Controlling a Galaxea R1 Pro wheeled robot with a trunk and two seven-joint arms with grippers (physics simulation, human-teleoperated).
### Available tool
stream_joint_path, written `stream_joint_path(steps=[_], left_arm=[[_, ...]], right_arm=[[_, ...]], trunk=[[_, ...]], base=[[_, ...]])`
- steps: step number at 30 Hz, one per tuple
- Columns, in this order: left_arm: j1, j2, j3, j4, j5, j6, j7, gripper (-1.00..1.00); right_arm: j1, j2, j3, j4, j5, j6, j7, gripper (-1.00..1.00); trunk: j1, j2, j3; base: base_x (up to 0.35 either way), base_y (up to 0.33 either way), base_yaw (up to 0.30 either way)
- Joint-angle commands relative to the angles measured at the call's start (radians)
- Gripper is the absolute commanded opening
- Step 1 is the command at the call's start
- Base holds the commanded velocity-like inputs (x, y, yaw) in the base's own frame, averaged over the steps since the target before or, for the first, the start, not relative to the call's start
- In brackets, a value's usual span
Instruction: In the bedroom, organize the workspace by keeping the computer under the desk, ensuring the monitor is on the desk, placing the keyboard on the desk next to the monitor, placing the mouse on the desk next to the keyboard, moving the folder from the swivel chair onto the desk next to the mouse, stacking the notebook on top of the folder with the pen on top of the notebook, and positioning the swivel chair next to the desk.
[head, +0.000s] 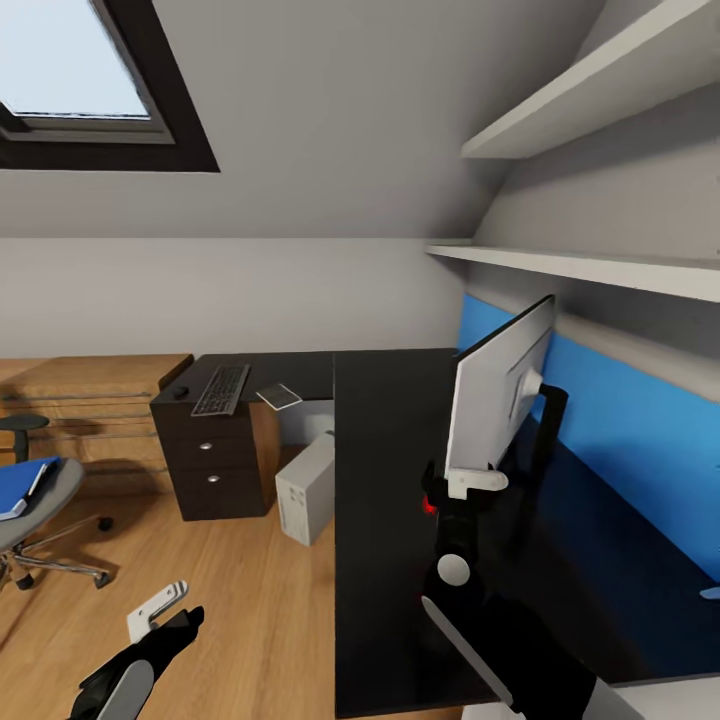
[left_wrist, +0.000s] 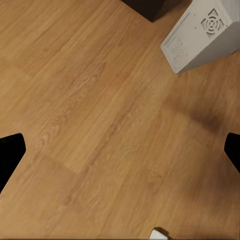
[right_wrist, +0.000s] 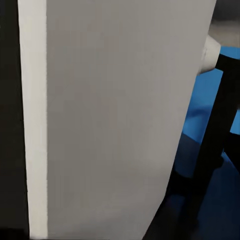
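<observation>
Head view, far left: the swivel chair (head: 40, 505) stands on the wooden floor (head: 230, 600), well apart from the counter (head: 390, 520); the blue folder (head: 22, 487) lies on its grey seat.
Left hand (head: 165, 612): hangs low over bare floor, gripping nothing; in the left wrist view its two dark fingertips (left_wrist: 10, 155) sit wide apart at the picture's edges.
Drawer unit (head: 212, 460): black, silver knobs, under the counter's far wing.
Mouse (head: 181, 392): small and dark, at the far left of the counter, just beside the keyboard.
Keyboard (head: 221, 389): flat on the counter's far wing, dark keys up.
Notebook (head: 279, 396): near the keyboard's right end, on the counter; too small to tell if anything lies on it.
Computer (head: 306, 487): pale grey tower on the floor by the drawer unit, at the counter's edge; its vented panel (left_wrist: 212, 22) carries no readable lettering.
Monitor (head: 497, 395): on the counter before the blue back panel (head: 640, 430), pale rear shell towards us, a red dot low down.
Right hand (head: 455, 490): up against the monitor's lower corner; whether it grips, I cannot tell.
Right wrist view: the grey shell (right_wrist: 110, 120) close up, no brand visible.
</observation>
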Motion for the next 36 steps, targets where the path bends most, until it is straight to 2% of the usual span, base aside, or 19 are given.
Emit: stream_joint_path(steps=[1, 11, 20, 36], left_arm=[[-0.001, 0.001, -0.002, 0.0, 0.008, 0.001, 0.009, 1.0], [-0.001, 0.001, -0.003, 0.007, 0.007, 0.001, 0.009, 1.0], [-0.001, 0.002, -0.003, 0.009, 0.009, 0.001, 0.009, 1.0], [-0.001, 0.002, -0.001, 0.009, 0.006, 0.001, 0.009, 1.0]], right_arm=[[-0.002, -0.001, 0.003, -0.002, -0.003, 0.01, -0.007, 1.0], [-0.001, -0.001, 0.003, -0.003, -0.003, 0.011, -0.007, 1.0], [-0.001, -0.001, 0.003, -0.002, -0.003, 0.011, -0.007, 1.0], [-0.001, -0.001, 0.001, -0.003, -0.002, 0.01, -0.006, 1.0]], trunk=[[0.0, -0.001, -0.001], [0.0, -0.001, -0.001], [0.0, -0.001, -0.001], [0.0, -0.001, -0.001]], base=[[0.007, -0.225, 0.0], [-0.023, -0.215, 0.0], [-0.2, -0.134, 0.0], [-0.037, -0.298, 0.0]])
